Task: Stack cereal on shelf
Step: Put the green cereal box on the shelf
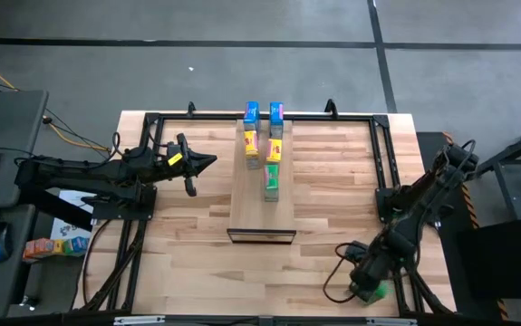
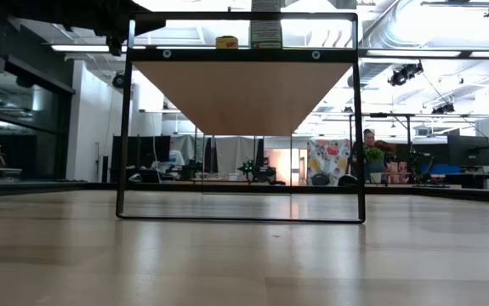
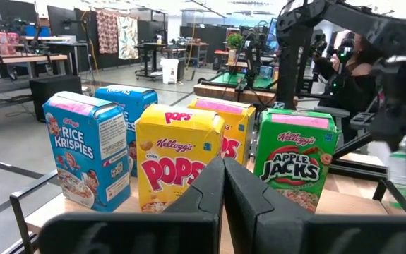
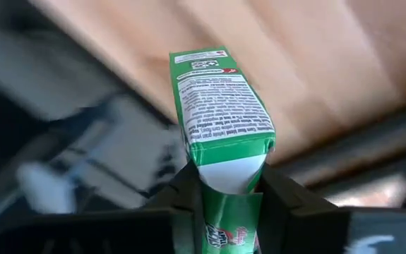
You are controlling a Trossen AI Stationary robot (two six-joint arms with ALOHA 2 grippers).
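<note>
The shelf (image 1: 262, 213) is a pale board on a dark frame at the table's middle. At its far end stand two blue boxes (image 3: 90, 148), two yellow boxes (image 3: 178, 159) and one green cereal box (image 3: 296, 159). My left gripper (image 3: 224, 185) hangs shut and level, left of the shelf and facing the boxes, touching nothing. At the table's near right corner, my right gripper (image 1: 369, 288) points steeply down and is shut on another green cereal box (image 4: 220, 99). My right gripper pinches the green box between its two fingers (image 4: 186, 192), which sit on two opposite sides at the box's end nearest the wrist (image 4: 229, 185). The rest of the box juts out past the fingertips, along the fingers. Its printed side panel (image 4: 220, 106) faces the camera.
A dark metal frame (image 1: 385, 154) runs around the work area, and its right rail lies close to my right arm. The shelf stands on thin dark legs (image 2: 125, 127) with open room underneath. A person shows beyond the table (image 2: 368, 140). Loose boxes (image 1: 56, 244) lie off the table's left.
</note>
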